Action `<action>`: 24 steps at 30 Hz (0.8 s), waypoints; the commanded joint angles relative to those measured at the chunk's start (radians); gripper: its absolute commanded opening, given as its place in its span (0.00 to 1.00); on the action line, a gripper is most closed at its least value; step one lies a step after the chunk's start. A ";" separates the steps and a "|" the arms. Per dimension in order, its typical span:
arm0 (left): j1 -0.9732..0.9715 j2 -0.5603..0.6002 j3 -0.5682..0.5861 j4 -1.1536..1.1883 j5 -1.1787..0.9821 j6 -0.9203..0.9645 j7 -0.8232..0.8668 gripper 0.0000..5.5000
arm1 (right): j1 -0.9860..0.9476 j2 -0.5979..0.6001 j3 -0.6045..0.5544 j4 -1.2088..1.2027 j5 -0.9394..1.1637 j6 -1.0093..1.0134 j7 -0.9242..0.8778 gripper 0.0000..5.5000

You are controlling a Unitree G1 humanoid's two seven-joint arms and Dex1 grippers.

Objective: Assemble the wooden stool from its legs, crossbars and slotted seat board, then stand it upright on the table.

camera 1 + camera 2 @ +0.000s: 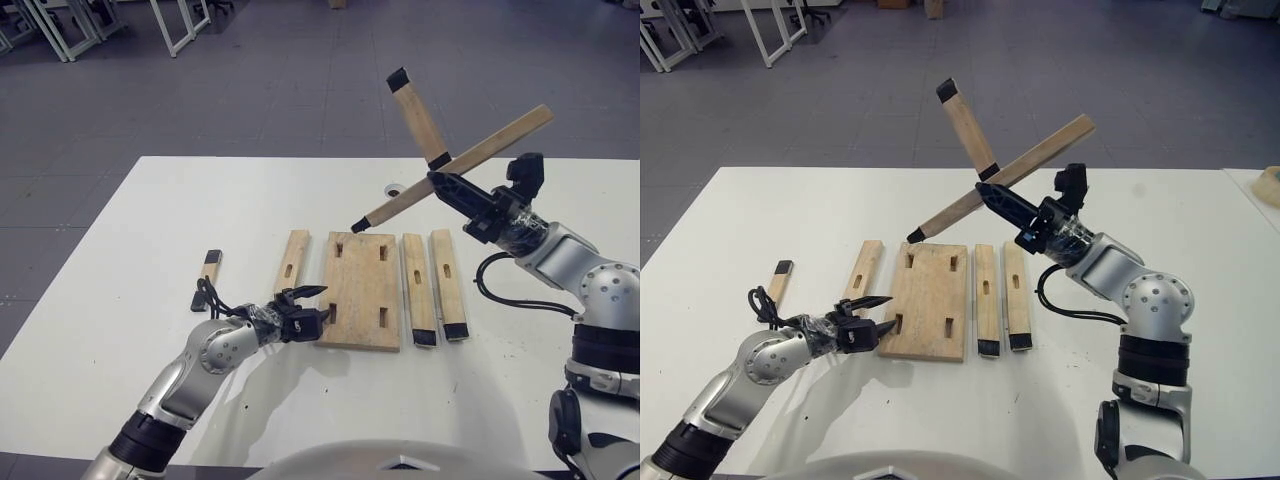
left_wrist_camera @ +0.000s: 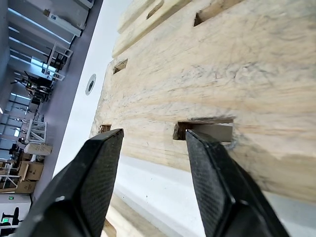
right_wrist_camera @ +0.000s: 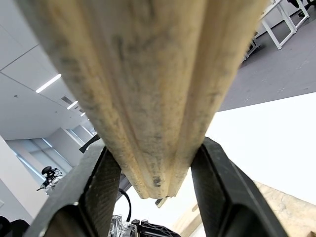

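The slotted seat board (image 1: 360, 290) lies flat mid-table. My left gripper (image 1: 316, 303) is open at the board's near left edge, one finger (image 2: 84, 197) at a slot (image 2: 207, 129), the other beyond it toward the far end. My right gripper (image 1: 440, 185) is shut on a long wooden leg (image 1: 480, 150), held in the air above the board's far end. A shorter black-tipped piece (image 1: 418, 118) crosses that leg and sticks upward. The leg's lower black tip (image 1: 358, 227) hovers just over the board's far edge. In the right wrist view the leg (image 3: 148, 74) sits between both fingers (image 3: 98, 192).
One slotted leg (image 1: 291, 262) lies left of the board, and two black-tipped legs (image 1: 418, 300) (image 1: 449, 295) lie to its right. A short black-tipped piece (image 1: 209, 266) rests farther left. A small round grommet (image 1: 393, 188) sits near the table's far edge.
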 commanded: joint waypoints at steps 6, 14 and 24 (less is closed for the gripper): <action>-0.037 0.177 -0.065 0.031 0.054 0.000 -0.217 0.43 | -0.018 -0.078 0.157 -0.025 -0.347 -0.140 0.136 0.37; -0.087 0.209 -0.055 0.138 0.054 -0.032 -0.187 0.43 | 0.000 -0.102 0.245 0.029 -0.622 -0.311 0.238 0.37; -0.075 0.235 -0.055 0.148 0.017 -0.145 -0.188 0.43 | -0.150 -0.061 0.359 0.303 -0.841 -0.521 0.441 0.37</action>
